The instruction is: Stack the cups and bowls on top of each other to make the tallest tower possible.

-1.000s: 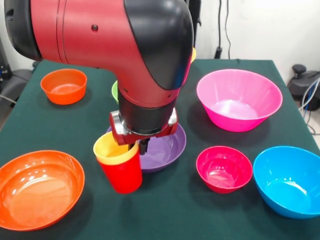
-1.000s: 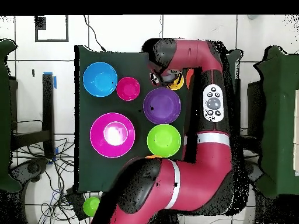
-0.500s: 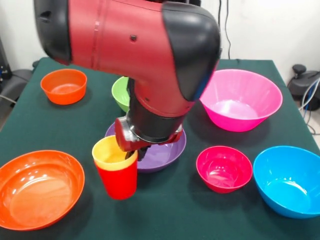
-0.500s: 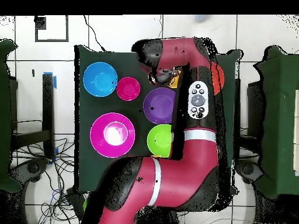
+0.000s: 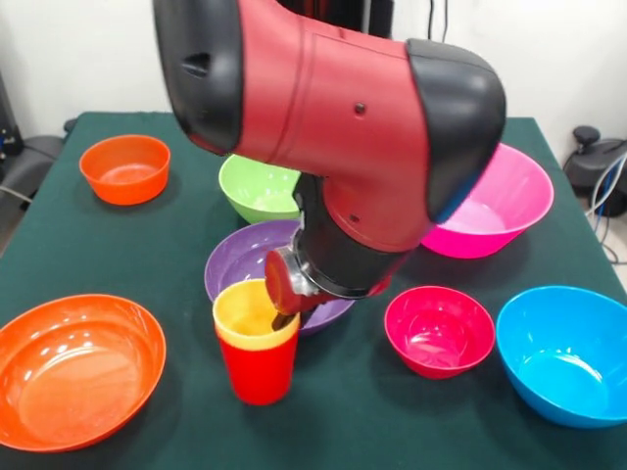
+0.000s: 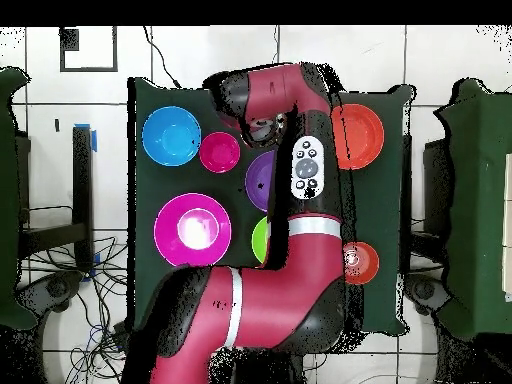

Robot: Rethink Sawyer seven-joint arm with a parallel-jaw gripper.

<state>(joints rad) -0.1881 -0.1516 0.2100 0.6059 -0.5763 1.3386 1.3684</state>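
On the green table (image 5: 118, 255), I saw the gripper (image 5: 283, 315) dipping into the yellow cup (image 5: 253, 318), nested in the red cup (image 5: 259, 367); jaw state unreadable.

Yellow cup (image 5: 253, 313) sits in the red cup (image 5: 259, 367) on my dark green bench (image 5: 127, 250); purple bowl (image 5: 240, 262), I think.

Front camera: low, close, across the table (image 5: 59, 245), facing the arm (image 5: 333, 127), which fills the frame from 12 o'clock. Overhead camera: high, straight down, whole table (image 6: 150, 300) plus floor around it; arm (image 6: 300, 270) enters from 6 o'clock. Shared: tabletop, blue bowl (image 5: 563, 352) (image 6: 171, 136), big pink bowl (image 5: 509, 196) (image 6: 192, 231).
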